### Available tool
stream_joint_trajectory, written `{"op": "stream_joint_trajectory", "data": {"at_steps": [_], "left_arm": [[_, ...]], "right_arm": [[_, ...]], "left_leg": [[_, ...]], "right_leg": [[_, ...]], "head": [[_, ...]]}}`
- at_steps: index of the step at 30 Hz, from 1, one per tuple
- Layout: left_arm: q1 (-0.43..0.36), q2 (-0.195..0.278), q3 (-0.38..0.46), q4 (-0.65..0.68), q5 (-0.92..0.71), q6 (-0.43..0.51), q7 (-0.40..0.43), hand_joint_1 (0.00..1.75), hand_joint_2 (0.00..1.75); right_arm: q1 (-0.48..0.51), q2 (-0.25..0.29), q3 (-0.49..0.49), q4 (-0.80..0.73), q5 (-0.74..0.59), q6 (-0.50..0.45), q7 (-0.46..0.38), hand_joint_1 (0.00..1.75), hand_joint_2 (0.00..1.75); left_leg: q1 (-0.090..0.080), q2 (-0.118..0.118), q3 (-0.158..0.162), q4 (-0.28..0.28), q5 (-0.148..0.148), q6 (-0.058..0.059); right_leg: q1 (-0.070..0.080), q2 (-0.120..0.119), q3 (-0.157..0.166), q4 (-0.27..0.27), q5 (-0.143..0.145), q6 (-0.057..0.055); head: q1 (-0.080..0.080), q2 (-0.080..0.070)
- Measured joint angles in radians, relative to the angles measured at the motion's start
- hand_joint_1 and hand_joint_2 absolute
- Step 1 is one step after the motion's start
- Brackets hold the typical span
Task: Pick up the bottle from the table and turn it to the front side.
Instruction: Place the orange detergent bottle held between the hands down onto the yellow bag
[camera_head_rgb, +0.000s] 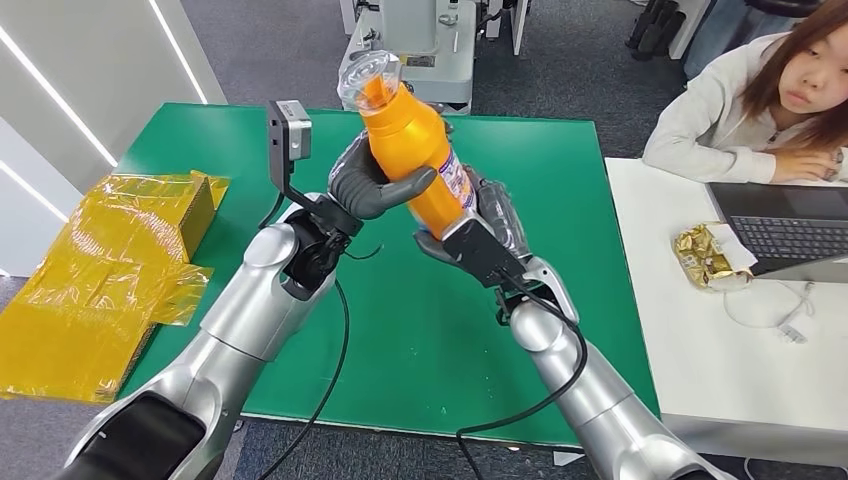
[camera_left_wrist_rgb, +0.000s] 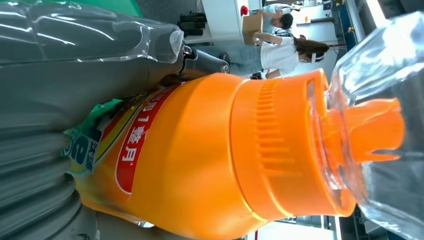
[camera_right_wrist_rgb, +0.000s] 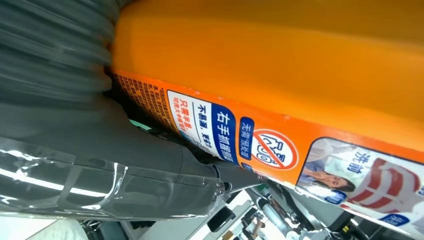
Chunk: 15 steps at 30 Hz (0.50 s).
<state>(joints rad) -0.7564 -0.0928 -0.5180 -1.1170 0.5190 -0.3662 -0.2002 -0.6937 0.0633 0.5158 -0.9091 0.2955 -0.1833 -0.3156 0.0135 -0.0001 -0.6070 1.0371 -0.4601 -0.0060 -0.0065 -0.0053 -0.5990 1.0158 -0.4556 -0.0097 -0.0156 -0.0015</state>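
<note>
Above the green table (camera_head_rgb: 420, 330) I'm holding the rigid, slick-looking orange plastic bottle with its clear cap (camera_head_rgb: 410, 150) aloft, left hand (camera_head_rgb: 372, 185) wrapping its middle, right hand (camera_head_rgb: 478, 235) clasping its base, likely the securest holds.

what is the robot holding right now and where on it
The orange bottle, lifted off the table: left hand wraps its middle body, right hand grips its lower end.

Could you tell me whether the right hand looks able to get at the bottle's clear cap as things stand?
Probably not right away. The right hand grips the lower part of the bottle, and the left hand wraps its middle, between it and the clear cap. It would have to let go first.
</note>
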Motion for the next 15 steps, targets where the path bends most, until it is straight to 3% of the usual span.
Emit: {"op": "stream_joint_trajectory", "data": {"at_steps": [5, 8, 12, 15], "left_arm": [[0.000, -0.005, 0.018, 0.014, 0.004, 0.014, -0.006, 1.73, 1.75], [0.003, -0.007, 0.025, 0.019, 0.006, 0.018, -0.008, 1.75, 1.75], [0.010, -0.008, 0.030, 0.019, -0.008, 0.024, -0.011, 1.75, 1.75], [0.013, -0.007, 0.037, 0.019, -0.047, 0.046, -0.023, 1.75, 1.75]], "right_arm": [[0.006, 0.007, 0.000, -0.001, 0.007, 0.008, 0.005, 1.70, 1.75], [0.010, 0.010, 0.000, -0.001, 0.007, 0.010, 0.004, 1.69, 1.75], [0.024, 0.011, -0.001, -0.007, 0.000, 0.012, 0.000, 0.00, 1.75], [0.053, 0.008, -0.001, -0.032, -0.018, 0.018, -0.010, 0.00, 1.75]], "left_leg": [[0.000, 0.000, 0.000, 0.000, 0.000, 0.000], [0.000, 0.000, 0.000, 0.000, 0.000, 0.000], [0.000, 0.000, 0.000, 0.000, 0.000, 0.000], [0.000, 0.000, 0.000, 0.000, 0.000, 0.000]], "right_leg": [[0.000, 0.000, 0.000, 0.000, 0.000, 0.000], [0.000, 0.000, 0.000, 0.000, 0.000, 0.000], [0.000, 0.000, 0.000, 0.000, 0.000, 0.000], [0.000, 0.000, 0.000, 0.000, 0.000, 0.000]], "head": [[0.000, 0.000], [0.000, 0.000], [0.000, 0.000], [0.000, 0.000]]}}
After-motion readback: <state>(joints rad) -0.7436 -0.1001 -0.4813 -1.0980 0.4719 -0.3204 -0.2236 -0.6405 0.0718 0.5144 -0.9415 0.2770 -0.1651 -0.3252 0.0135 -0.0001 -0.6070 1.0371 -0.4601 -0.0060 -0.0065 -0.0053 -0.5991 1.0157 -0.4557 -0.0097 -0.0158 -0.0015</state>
